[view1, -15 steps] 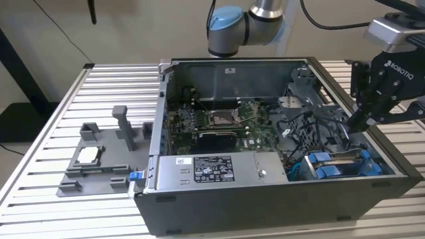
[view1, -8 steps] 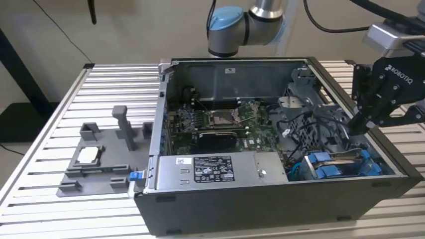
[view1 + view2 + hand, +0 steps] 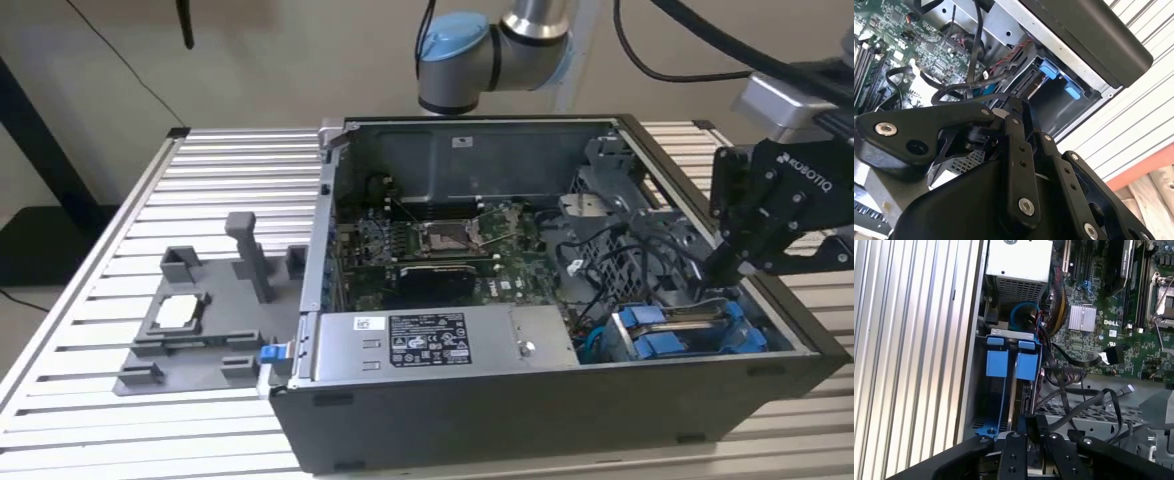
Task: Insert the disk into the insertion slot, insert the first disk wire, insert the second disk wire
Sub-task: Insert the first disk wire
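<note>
The disk (image 3: 691,320) sits edge-up in its blue carrier (image 3: 997,363) inside the insertion slot (image 3: 603,345), at the near corner of the open computer case on the exterior view's right. In the first wrist view the slot (image 3: 979,405) is a dark bay beside the case wall. My black gripper (image 3: 711,278) hangs just above the far end of the bay, fingers closed on something between them. Its tips (image 3: 1029,424) are by the carrier's end. Two wire connectors lie loose, a black one over the board's edge and a whitish one below it over the bare metal. In the second wrist view the gripper (image 3: 1004,107) covers part of the bay (image 3: 1054,107).
A long grey metal box (image 3: 427,340) with white stickers lies along the case front. The motherboard (image 3: 441,240) fills the case floor, with tangled black cables (image 3: 641,260) beside the bay. A grey plastic fixture tray (image 3: 200,320) rests on the slatted table (image 3: 80,330), on the exterior view's left.
</note>
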Controlling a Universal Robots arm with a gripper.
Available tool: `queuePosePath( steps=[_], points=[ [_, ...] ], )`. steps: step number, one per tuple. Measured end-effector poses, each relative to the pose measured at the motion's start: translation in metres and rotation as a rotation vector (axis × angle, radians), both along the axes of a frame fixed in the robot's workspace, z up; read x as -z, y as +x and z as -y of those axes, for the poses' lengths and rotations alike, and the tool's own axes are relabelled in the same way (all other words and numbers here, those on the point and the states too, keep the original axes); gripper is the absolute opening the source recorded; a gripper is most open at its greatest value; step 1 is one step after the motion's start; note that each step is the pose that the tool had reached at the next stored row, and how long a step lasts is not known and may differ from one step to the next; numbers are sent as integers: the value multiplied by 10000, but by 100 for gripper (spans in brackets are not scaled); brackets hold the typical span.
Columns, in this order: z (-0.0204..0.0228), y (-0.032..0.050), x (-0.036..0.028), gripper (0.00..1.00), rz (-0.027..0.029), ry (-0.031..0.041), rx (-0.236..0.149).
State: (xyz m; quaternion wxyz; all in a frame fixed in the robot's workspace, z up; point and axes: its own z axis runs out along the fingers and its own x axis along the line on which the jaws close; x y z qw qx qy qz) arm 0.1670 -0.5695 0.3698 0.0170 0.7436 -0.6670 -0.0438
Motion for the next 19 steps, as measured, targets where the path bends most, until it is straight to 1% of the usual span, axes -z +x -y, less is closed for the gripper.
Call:
queuePosePath(
  steps=[2,4,6,10,13,16,19],
  points=[
    [9,0,29,19,14,44,6],
    [11,0,52,19,33,110,5],
    [11,0,74,19,65,193,6],
    [14,0,119,19,131,301,6],
    [21,5,161,19,141,374,8],
    [32,20,191,19,142,471,15],
    [32,24,191,19,142,469,16]
  ],
)
